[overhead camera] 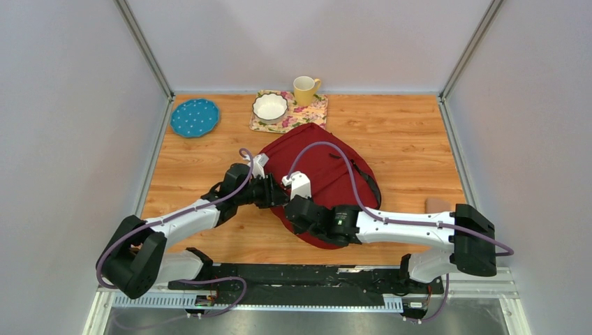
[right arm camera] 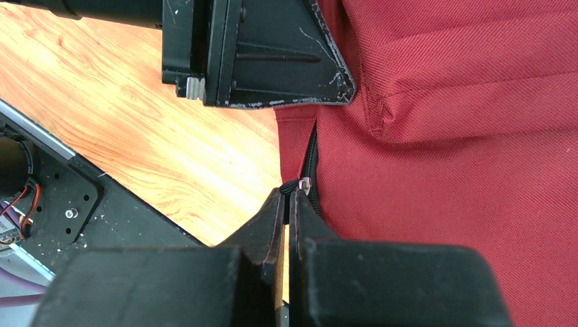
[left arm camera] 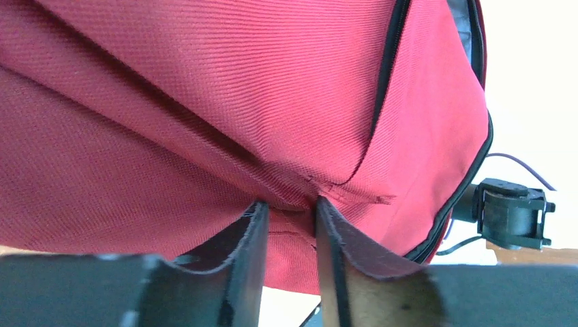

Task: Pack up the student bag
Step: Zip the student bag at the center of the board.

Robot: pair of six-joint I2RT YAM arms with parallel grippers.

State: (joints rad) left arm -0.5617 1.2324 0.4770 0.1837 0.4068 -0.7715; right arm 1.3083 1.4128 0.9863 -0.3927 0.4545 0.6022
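The student bag (overhead camera: 327,174), a large dark red soft fabric backpack with black zippers and straps, lies in the middle of the orange-brown wooden table (overhead camera: 405,132). In the top view its upper end reaches the lower edge of a floral cloth mat (overhead camera: 313,112) at the upper centre. A white round bowl (overhead camera: 270,107) sits on that mat, and a yellow ceramic mug (overhead camera: 305,89) stands at the mat's upper edge. A blue dotted plate (overhead camera: 195,117) lies well apart at the upper left.

Both arms meet at the bag's lower left side. The left gripper (left arm camera: 292,208) comes in from the left of the top view. In its wrist view the jaws are drawn partly together, with a seamed fold of the red fabric filling the gap between them. Both black fingers (left arm camera: 253,235) touch the cloth, so it is grasping the bag's edge.

The right gripper (right arm camera: 286,203) reaches in from the right, just below the left one in the top view. Its jaws are clenched tight. In its wrist view, the black tab of a zipper pull (right arm camera: 305,184) runs in between the fingertips, at the lower end of a black zipper line on the bag's left edge. The left gripper's black body sits at the top of that same view, its tip against a stitched fold of the bag.
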